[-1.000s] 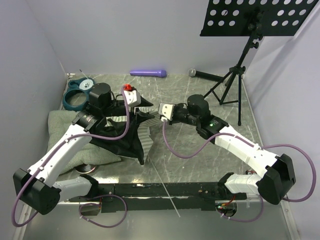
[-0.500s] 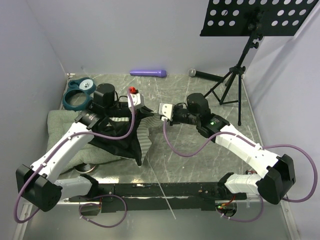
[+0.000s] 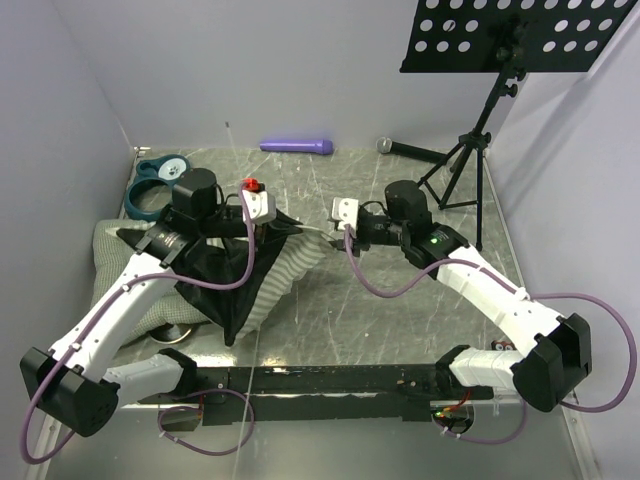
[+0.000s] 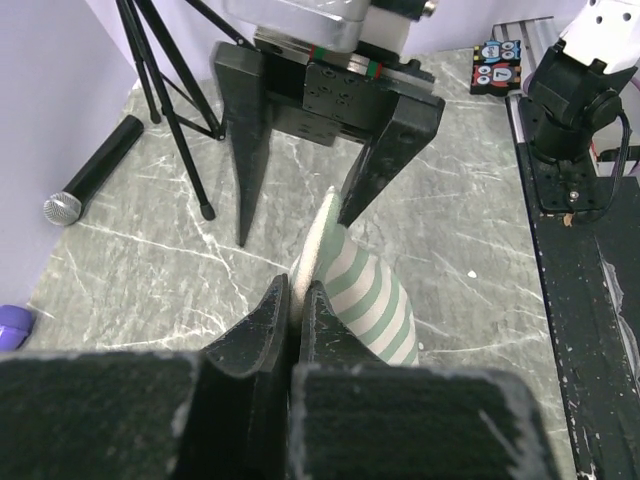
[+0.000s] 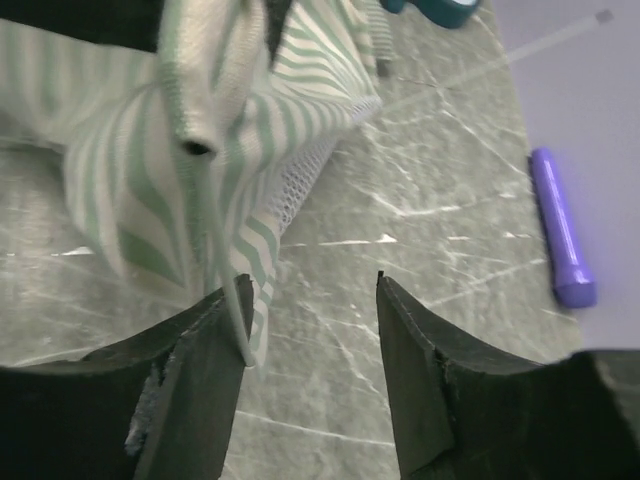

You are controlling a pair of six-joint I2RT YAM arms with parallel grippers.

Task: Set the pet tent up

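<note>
On the left of the marbled table (image 3: 400, 320) I see the quilted cushion (image 3: 112, 245) with the pet tent (image 3: 272, 275) slumped partly over it, my left gripper (image 4: 297, 292) clamped tight on a fold of its striped fabric, and my right gripper (image 5: 310, 290) facing that fold, jaws wide and holding nothing.

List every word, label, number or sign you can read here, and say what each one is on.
No text can be read with certainty.
Colourful card on the table: printed marks, too small and blurred to read.
Pet tent: stripes only, no label visible.
Music stand: holes only, no lettering.
</note>
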